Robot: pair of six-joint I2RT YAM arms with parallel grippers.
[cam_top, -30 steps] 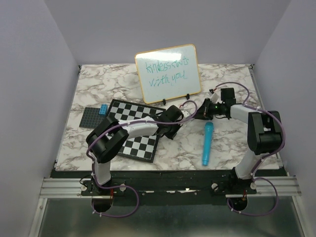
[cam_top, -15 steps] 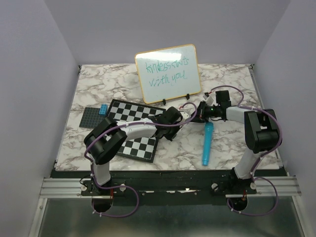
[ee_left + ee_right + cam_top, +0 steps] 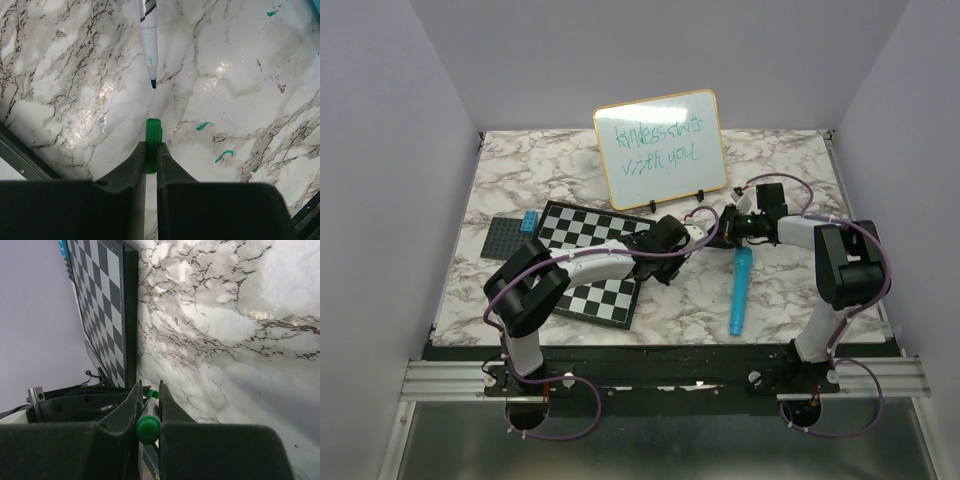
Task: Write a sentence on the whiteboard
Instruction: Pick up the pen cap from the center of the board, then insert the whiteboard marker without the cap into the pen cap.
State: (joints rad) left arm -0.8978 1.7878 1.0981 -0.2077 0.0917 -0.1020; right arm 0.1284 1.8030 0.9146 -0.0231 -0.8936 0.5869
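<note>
The whiteboard (image 3: 705, 120) stands upright at the back of the table, yellow-framed, with the sentence (image 3: 650, 145) in two lines of green handwriting. My left gripper (image 3: 697, 232) (image 3: 151, 145) is shut on a green marker cap (image 3: 152, 131), open end forward. My right gripper (image 3: 725, 226) (image 3: 149, 385) is shut on the white marker (image 3: 148, 35) (image 3: 148, 427). In the left wrist view its green tip points at the cap's mouth, a short gap away. Both grippers meet low over the marble, in front of the board.
A black-and-white checkered board (image 3: 585, 262) lies under the left arm. A blue brick (image 3: 530, 221) sits on a dark baseplate (image 3: 503, 240) at the left. A light blue pen-like object (image 3: 740, 290) lies right of centre. Small green ink marks (image 3: 205, 125) dot the marble.
My right gripper has moved left with the marker, closing on the left gripper. The left gripper rose slightly with the cap. In the last half second little has moved.
</note>
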